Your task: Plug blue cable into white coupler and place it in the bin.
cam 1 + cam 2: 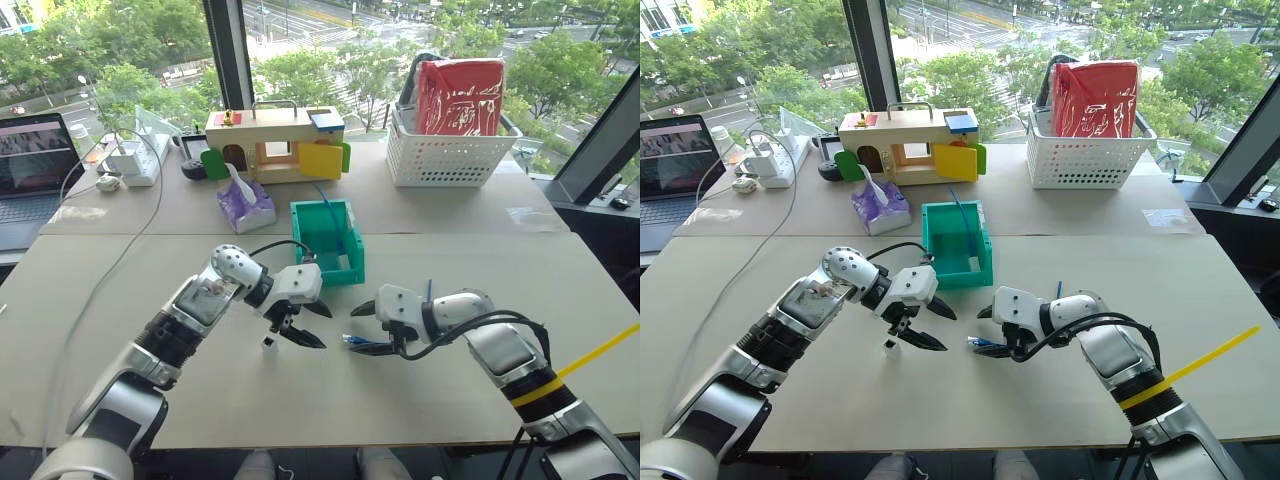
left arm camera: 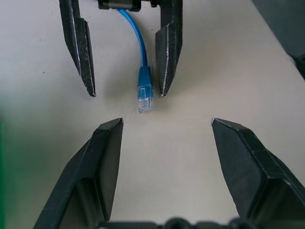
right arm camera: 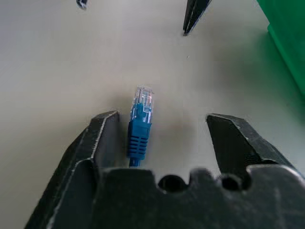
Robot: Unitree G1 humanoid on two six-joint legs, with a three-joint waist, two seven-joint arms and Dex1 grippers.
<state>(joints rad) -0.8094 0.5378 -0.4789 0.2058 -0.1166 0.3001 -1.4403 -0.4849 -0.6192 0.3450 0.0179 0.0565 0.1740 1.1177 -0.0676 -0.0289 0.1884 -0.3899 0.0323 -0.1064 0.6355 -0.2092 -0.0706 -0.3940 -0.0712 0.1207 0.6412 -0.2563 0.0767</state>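
While both claws stand apart mid-bench, blue cable [image 3: 139, 125] plug lies loose inside right gripper [image 1: 362, 328]; coupler [image 1: 268, 343] sits under left gripper [image 1: 302, 324]. Risk: a closing finger nudges plug sideways & misses.

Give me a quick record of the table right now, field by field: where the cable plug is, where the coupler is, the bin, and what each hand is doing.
blue cable: plug end lies on the table between the right hand's open fingers, against one finger, not clamped
white coupler: on the table, just below the left hand, not held
bin: teal, beyond both hands; a blue strand rises from it
left hand: open, facing the plug
right hand: open, around the plug
plugged in: not yet
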